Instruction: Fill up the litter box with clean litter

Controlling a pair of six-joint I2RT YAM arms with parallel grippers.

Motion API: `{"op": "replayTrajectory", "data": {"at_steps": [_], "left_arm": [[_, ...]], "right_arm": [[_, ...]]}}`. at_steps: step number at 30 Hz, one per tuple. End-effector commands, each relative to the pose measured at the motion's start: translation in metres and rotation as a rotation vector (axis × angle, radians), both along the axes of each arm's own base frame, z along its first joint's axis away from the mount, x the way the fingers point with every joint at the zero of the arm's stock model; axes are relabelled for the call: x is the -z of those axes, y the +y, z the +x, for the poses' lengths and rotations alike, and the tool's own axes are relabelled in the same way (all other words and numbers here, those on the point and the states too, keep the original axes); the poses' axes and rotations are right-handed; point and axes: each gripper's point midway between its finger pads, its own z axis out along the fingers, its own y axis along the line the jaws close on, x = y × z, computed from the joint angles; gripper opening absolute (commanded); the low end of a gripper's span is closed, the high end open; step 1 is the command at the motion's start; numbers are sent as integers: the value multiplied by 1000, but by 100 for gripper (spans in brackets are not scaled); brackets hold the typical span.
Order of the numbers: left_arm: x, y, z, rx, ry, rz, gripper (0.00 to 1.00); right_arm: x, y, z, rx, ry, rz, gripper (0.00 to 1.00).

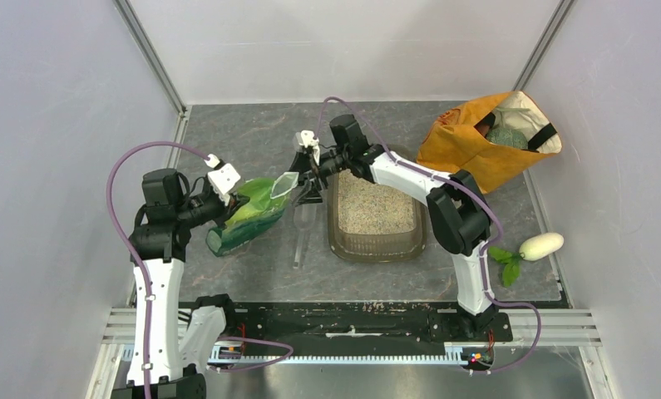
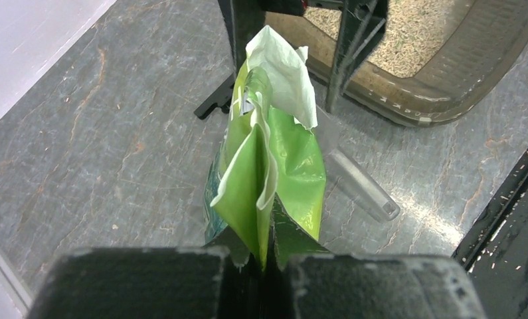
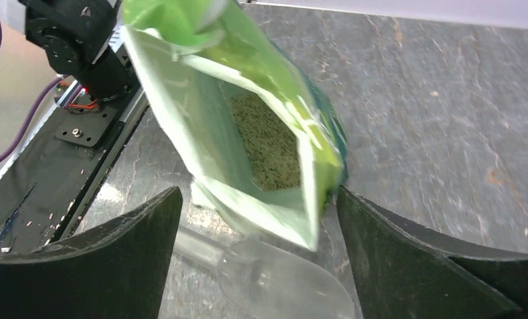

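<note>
Left jaws clamp one green pouch point(image 1: 248, 212); right jaws gape empty near one litter box point(image 1: 377, 244)

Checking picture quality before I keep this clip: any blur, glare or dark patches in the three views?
Top view: sharp, evenly lit, soft shadows only. Left wrist: left gripper blurred and dark at the bottom edge, glare on the table beside the scoop. Right wrist: pouch lip and scoop soft, litter inside sharper, right gripper nearly black.
</note>
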Motion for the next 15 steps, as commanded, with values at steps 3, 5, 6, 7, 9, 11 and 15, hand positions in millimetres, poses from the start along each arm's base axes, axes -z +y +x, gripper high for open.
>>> {"op": "replayTrajectory", "data": {"at_steps": [3, 5, 6, 7, 9, 11, 15], "left_arm": [[-20, 14, 12, -109, -56, 12, 2], [-24, 21, 18, -168, -63, 4, 2], [-28, 24, 21, -194, -67, -2, 2], [-29, 25, 22, -206, -66, -6, 2], [-30, 28, 23, -237, -60, -12, 2], [-29, 34, 25, -285, -51, -18, 2], [-19, 51, 33, -406, -24, -15, 2]], "right_arm": [[-44, 20, -21, -88, -115, 137, 75], [-44, 21, -15, -68, -86, 131, 56], [-45, 20, -13, -60, -68, 127, 47], [-47, 17, -11, -54, -48, 124, 39], [-53, 13, -10, -52, 7, 120, 21], [-56, 9, -11, -43, 50, 115, 6], [-55, 5, -16, -18, 118, 87, 0]]}}
